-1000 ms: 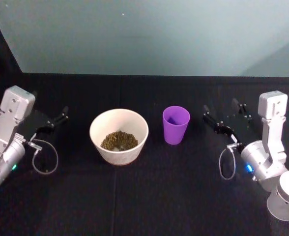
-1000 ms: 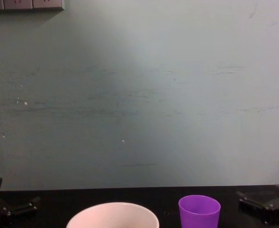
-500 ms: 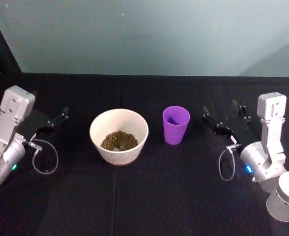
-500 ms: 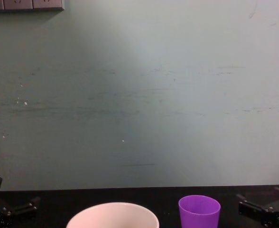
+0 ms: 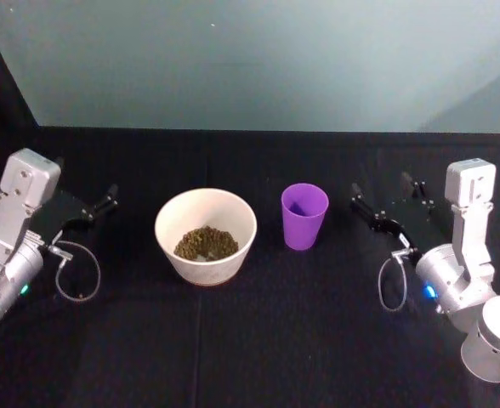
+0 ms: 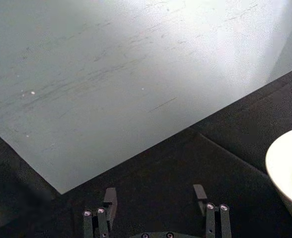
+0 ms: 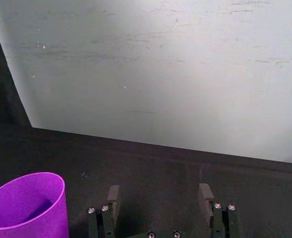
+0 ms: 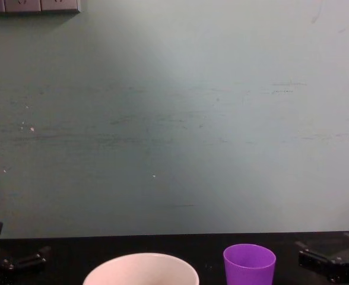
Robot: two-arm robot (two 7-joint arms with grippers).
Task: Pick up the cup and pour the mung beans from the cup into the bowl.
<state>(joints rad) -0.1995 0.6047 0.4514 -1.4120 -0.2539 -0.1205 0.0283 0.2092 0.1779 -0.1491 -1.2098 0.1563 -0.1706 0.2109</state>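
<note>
The purple cup (image 5: 304,215) stands upright at the table's middle, and its inside shows purple with no beans. To its left sits the off-white bowl (image 5: 201,270), holding a heap of mung beans (image 5: 206,244). My right gripper (image 5: 384,190) is open, just right of the cup and apart from it, with nothing between its fingers. The right wrist view has the cup (image 7: 29,208) beside that open gripper (image 7: 159,192). My left gripper (image 5: 87,185) rests open to the left of the bowl. The left wrist view shows that gripper (image 6: 155,196) with the bowl (image 6: 285,161) off to one side.
The tabletop is black cloth (image 5: 258,340), backed by a pale teal wall (image 5: 258,59). Loose cable loops hang by each wrist (image 5: 78,274) (image 5: 393,285). From the chest view the bowl's rim (image 8: 142,264) and the cup (image 8: 249,264) sit low in front.
My right gripper has stayed in the same place in the chest view. The cup, the bowl and the left arm stay where they were.
</note>
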